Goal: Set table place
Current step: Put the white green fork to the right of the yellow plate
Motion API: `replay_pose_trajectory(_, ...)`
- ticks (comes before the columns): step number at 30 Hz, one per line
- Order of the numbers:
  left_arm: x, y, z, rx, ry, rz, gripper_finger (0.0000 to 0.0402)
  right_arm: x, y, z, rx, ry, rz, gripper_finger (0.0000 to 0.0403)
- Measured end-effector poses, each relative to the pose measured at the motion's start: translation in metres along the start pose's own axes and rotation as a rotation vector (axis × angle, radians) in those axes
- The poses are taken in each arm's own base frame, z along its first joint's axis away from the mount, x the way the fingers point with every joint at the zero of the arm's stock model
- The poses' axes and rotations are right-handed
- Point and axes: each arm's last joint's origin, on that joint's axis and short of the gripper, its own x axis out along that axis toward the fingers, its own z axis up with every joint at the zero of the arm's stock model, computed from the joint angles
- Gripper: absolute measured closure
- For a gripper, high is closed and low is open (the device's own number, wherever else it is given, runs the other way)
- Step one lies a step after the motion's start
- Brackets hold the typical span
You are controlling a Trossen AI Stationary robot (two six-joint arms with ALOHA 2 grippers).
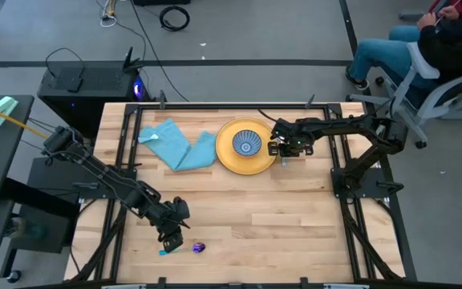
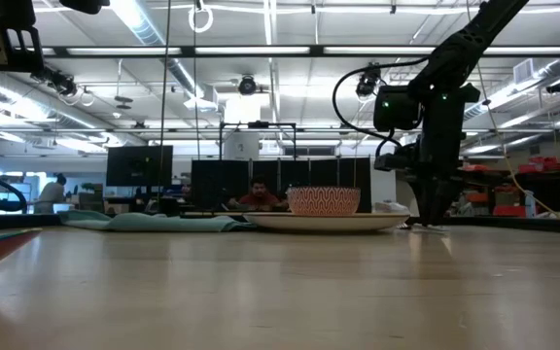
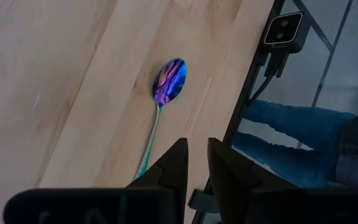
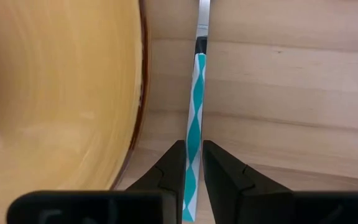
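The table (image 1: 279, 217) carries the light blue napkin (image 1: 173, 144) at its far side, and next to it the yellow plate (image 1: 229, 157) with the blue patterned bowl (image 1: 247, 144) sitting in it. Just beside the plate's rim, the right gripper (image 1: 282, 151) pinches the fork (image 4: 194, 112) by its teal-and-white handle. Near the front edge, the left gripper (image 1: 169, 236) hovers slightly parted, holding nothing, at the handle end of the purple-headed spoon (image 3: 166, 87).

Bright even light from ceiling strips (image 2: 261, 51), soft faint shadows on the table (image 1: 255, 217), glare on the spoon (image 3: 168, 82), near tabletop blurred at table height, plate (image 4: 55, 93) out of focus
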Motion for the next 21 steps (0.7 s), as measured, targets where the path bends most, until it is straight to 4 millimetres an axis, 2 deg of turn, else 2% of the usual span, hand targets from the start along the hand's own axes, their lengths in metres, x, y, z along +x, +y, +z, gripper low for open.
replay_pose_trajectory(13, 0.0, 0.0, -0.0001, 0.0, 0.0, 0.0, 0.0337, 0.0, -0.0001, 0.0001, -0.016, -0.003, -0.002, 0.0339)
replay_pose_trajectory(21, 0.0, 0.0, 0.0, 0.0, 0.0, 0.0, 0.0331, 0.0, -0.0001, 0.0001, -0.016, -0.003, -0.002, 0.0307)
